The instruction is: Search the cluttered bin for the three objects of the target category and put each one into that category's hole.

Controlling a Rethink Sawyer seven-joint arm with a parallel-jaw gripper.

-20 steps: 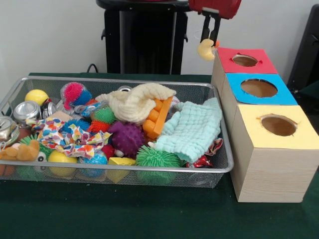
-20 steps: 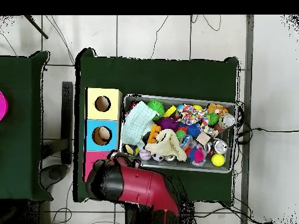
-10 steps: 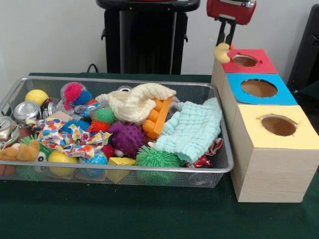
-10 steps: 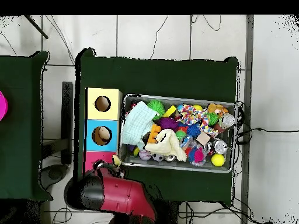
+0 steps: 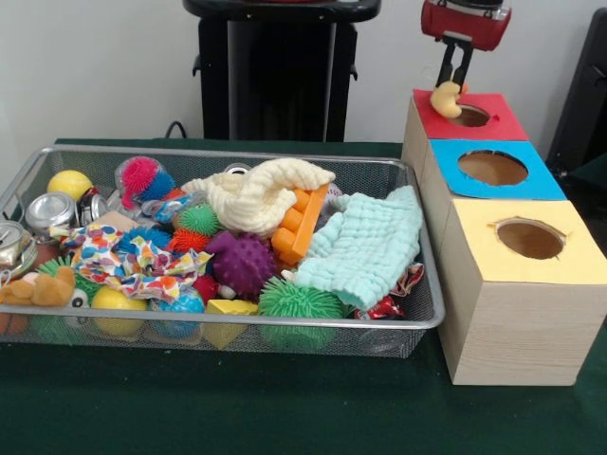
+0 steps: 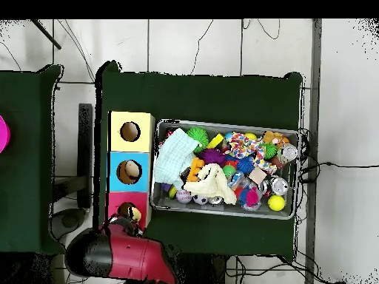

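Table: gripper [image 5: 453,87] (upright) clasps duck [image 5: 445,100]

A dark green table [image 5: 237,408] carries a silver wire-mesh bin [image 5: 28,175] (heaped with toys and cloths). Just beside the bin stands a row of wooden boxes [image 5: 517,322] topped red, blue and yellow.

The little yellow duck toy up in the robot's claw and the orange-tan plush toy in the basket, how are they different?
The pale yellow plush duck hangs in the air, pinched by the gripper, just above the hole in the red-topped box. The orange-tan plush animal lies low in the silver wire-mesh basket, at its front corner farthest from the boxes, among other toys. The duck is pale yellow; the other is orange-tan. Both are small and soft-looking.
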